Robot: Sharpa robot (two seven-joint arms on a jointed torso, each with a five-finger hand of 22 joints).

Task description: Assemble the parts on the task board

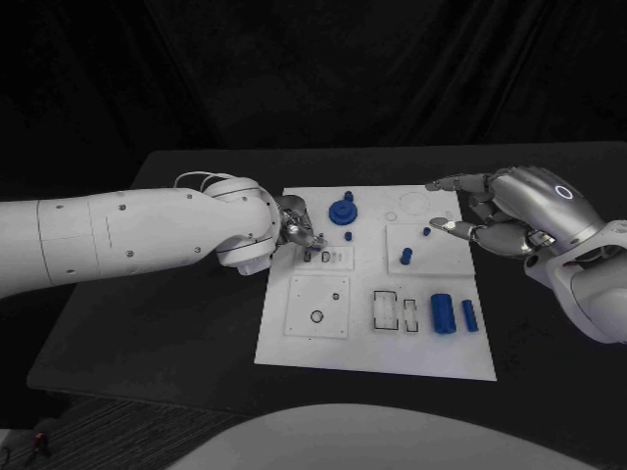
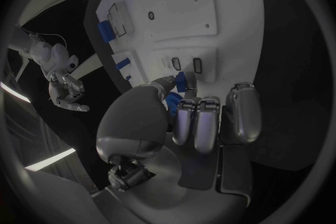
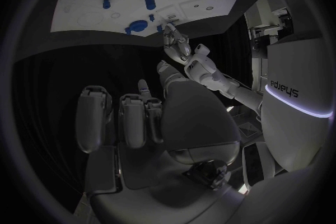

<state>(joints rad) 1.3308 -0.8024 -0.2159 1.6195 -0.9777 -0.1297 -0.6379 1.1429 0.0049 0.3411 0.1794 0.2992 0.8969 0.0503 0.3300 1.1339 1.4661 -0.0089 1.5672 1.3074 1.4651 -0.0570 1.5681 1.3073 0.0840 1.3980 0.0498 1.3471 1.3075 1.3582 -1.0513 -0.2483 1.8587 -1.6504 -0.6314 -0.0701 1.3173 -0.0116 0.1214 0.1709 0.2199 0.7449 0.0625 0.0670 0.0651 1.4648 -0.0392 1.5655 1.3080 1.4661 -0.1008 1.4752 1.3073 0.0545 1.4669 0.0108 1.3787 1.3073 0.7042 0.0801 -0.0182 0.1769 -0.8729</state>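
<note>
Loose blue cylindrical parts [image 1: 442, 315] lie unplaced on near edge of white task board [image 1: 377, 354], mid black worktop. Left robot hand [image 1: 297, 227] pinches small blue part [image 2: 183, 80] over board slots; right robot hand [image 1: 508, 217] hovers empty, fingers apart. Assembly partly done.

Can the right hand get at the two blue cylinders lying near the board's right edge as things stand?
Probably yes. The right hand hovers over the task board at its far right corner and holds nothing; the blue cylinders lie uncovered on that side, nearer the robot. The left hand is busy across the board.
</note>
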